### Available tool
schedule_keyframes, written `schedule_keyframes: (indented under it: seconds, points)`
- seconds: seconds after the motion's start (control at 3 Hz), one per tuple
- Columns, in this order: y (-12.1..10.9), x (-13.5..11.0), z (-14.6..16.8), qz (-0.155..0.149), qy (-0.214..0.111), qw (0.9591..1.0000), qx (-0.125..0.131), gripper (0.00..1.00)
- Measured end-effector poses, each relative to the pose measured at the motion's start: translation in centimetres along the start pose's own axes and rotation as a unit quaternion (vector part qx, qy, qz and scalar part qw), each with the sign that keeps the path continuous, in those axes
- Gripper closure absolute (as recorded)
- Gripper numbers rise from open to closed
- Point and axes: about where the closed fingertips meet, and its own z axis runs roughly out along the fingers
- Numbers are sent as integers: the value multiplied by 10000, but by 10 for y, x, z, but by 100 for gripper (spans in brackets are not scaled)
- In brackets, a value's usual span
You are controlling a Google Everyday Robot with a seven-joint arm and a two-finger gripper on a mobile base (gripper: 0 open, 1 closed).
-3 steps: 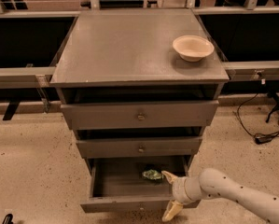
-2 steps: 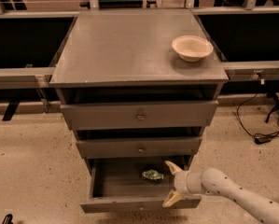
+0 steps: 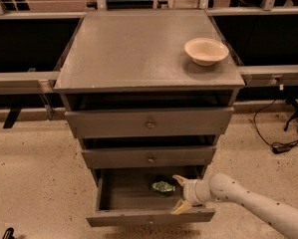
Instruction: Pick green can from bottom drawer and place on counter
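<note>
Green can (image 3: 163, 186): we are seeing it resting in the pulled-out bottom drawer (image 3: 138, 217).
Gripper (image 3: 181, 193): we are holding it at the can's 3 o'clock, fingers spread wide to straddle it.
Counter (image 3: 198, 76): waiting at 12 o'clock.

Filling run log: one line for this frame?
phase: reach | gripper: open, over open bottom drawer, beside green can | green can: in drawer, ungrasped | counter: bowl

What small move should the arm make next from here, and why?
Probably ease the gripper toward the green can until its open fingers straddle it. The can lies in the open bottom drawer just beyond the fingertips, not yet between them, so closing now would likely grab nothing.
</note>
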Motion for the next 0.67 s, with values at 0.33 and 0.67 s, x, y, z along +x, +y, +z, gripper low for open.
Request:
schedule_keyframes:
  seconds: [0.33,0.67]
  points:
    - [-10,24,31,183,184,9993,-282,38]
    - [-23,38,53,176,309,9986,-391,23]
